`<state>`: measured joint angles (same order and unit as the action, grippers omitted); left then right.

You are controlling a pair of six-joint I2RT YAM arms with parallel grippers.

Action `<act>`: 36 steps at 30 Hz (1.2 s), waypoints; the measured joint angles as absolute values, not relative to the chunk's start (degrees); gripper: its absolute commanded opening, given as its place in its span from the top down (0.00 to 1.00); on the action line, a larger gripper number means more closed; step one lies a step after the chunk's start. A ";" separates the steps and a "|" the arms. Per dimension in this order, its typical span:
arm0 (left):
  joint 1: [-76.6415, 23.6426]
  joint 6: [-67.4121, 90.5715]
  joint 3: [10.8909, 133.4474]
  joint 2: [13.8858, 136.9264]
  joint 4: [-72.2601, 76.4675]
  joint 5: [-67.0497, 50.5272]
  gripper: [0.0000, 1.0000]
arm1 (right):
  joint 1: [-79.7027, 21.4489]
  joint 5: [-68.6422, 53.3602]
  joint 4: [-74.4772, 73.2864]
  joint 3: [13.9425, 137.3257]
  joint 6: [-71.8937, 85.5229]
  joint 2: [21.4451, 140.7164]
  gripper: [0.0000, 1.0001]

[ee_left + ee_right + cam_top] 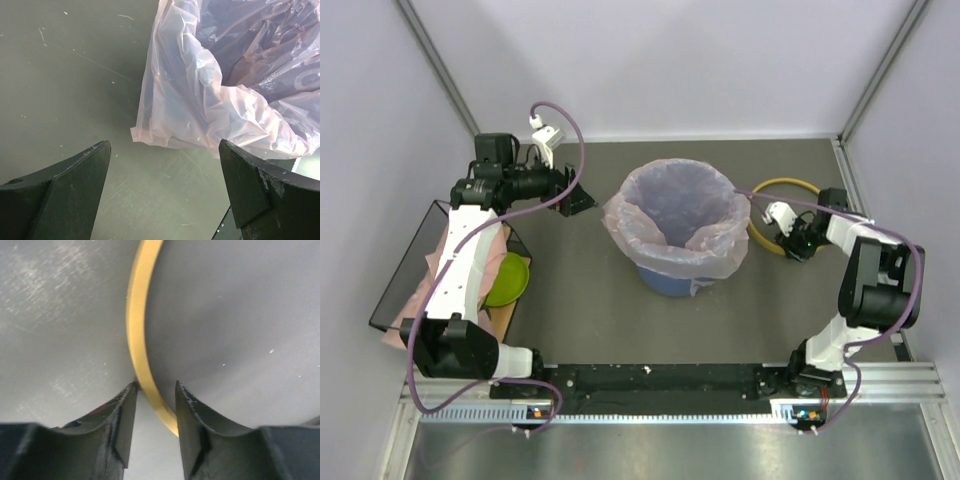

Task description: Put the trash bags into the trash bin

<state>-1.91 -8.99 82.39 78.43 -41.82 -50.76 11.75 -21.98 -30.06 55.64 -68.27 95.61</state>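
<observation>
The table [580, 330] had the blue bin [665, 281] in its middle. A pink bag [190, 100] sat inside the bin, folded over its top. A yellow ring [137, 315] lay right of the bin. The left gripper [165, 145] was wide open and empty. The right gripper [156, 386] was half closed around the ring, but its grip was unclear.

The trash bag [672, 205] is seen as thin, translucent pink plastic, crinkled and faintly glossy. The trash bin [665, 281] beneath it is smooth blue plastic. The yellow ring [136, 325] looks smooth and matt (plastic, apparently). The table [590, 300] is matt grey, finely scratched and speckled.
</observation>
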 measured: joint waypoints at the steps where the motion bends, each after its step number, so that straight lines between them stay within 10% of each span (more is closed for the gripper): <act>1: -1.91 -9.17 82.39 78.41 -41.95 -50.85 0.05 | 11.88 -22.31 -30.02 54.89 -68.66 95.02 0.72; 8: -1.91 -9.65 82.39 78.52 -42.19 -52.60 0.06 | 16.12 -24.08 -33.15 53.56 -71.99 93.08 1.00; 20: -1.80 -10.22 82.39 80.64 -42.09 -54.17 0.02 | 21.32 -27.16 -42.37 57.12 -72.69 85.30 1.00; 26: 0.43 -7.29 81.36 80.23 -37.56 -53.56 0.02 | 27.55 -30.87 -54.57 80.90 -64.66 88.33 1.00; 36: 4.34 2.68 75.83 78.39 -23.81 -54.98 0.02 | -9.74 -32.27 -69.25 117.45 -58.50 82.96 1.00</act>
<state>4.34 2.68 75.83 78.39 -23.81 -54.98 -9.74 -32.27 -69.25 117.45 -58.50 82.96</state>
